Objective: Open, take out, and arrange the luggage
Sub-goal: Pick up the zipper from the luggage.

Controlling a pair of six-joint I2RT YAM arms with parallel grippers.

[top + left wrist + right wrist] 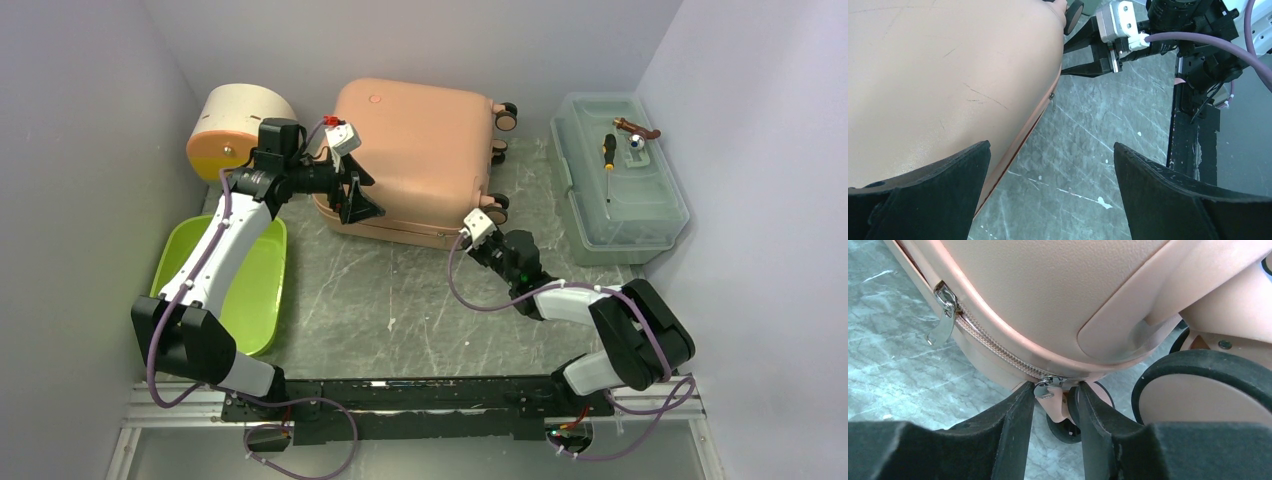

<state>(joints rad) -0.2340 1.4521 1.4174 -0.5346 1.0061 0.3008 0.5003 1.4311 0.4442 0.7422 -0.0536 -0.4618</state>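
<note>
Now the salmon-pink suitcase (pixel 410 160) lies closed at the back of the table (pixel 400 300). The right gripper (pixel 1055 390) has narrow fingers around a zipper pull (pixel 1047 388) and is not pinching it. This small pull may slip out. The left gripper (pixel 1050 147) hangs wide apart and holds nothing, so the case may slide.

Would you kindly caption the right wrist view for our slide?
Right gripper straddles a zipper pull at the pink suitcase's wheeled corner.
</note>
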